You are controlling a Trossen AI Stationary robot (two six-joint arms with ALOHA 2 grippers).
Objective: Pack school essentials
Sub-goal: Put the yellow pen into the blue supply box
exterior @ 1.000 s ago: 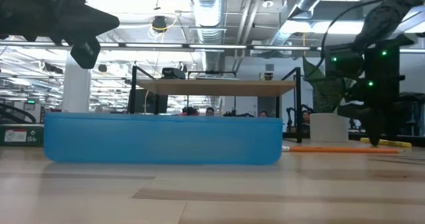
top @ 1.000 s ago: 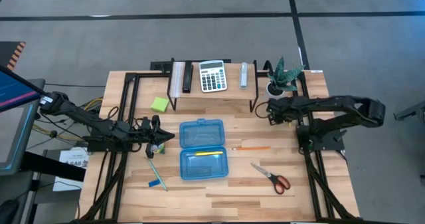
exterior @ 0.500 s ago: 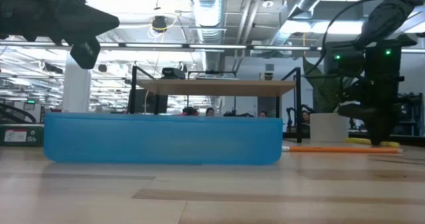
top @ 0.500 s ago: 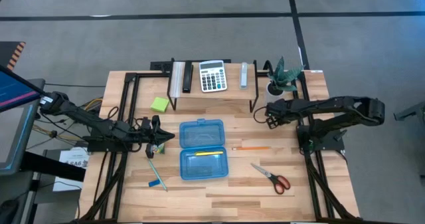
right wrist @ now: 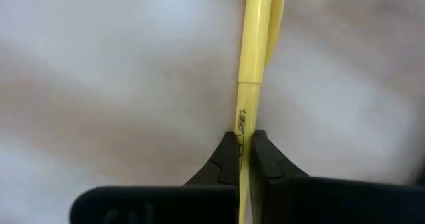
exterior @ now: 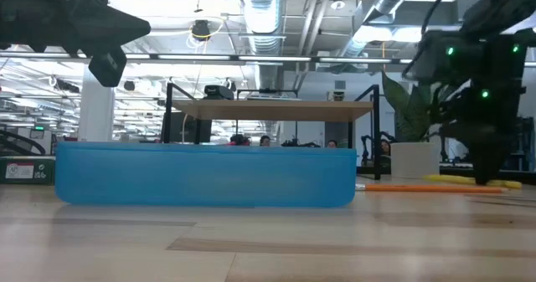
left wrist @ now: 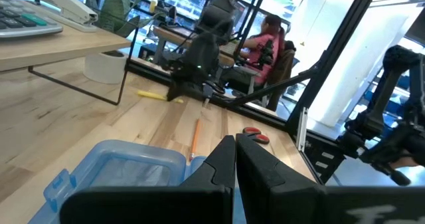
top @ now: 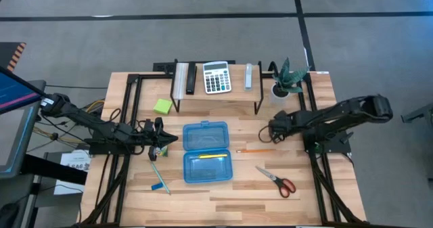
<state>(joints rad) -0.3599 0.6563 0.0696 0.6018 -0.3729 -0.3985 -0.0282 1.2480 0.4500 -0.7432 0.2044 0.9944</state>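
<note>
An open blue case (top: 208, 150) lies mid-table with a yellow pencil (top: 210, 156) in its near half. Around it on the wood lie an orange pencil (top: 256, 150), red-handled scissors (top: 279, 181), a blue pen (top: 157, 175) and a green sticky-note pad (top: 162, 106). My right gripper (top: 274, 132) points down, right of the case, shut on a yellow pen (right wrist: 251, 51). My left gripper (top: 164, 139) hovers shut and holding nothing, left of the case. My right gripper pinches the yellow pen's printed barrel (right wrist: 240, 121) between its two fingertips (right wrist: 226, 154). The fingers come from above, pointing down, one on each side of the barrel. In the low view the pen (exterior: 456, 180) still lies flat on the tabletop.
A raised shelf (top: 216, 93) at the far side carries a calculator (top: 216, 77) and other items. A potted plant (top: 287, 79) stands to its right. Dark frame rails run along both table sides.
My right gripper has swung from beside the shelf's right leg toward the table's near edge, staying low. It has shut on the yellow pen. The pen has stayed on the table.
</note>
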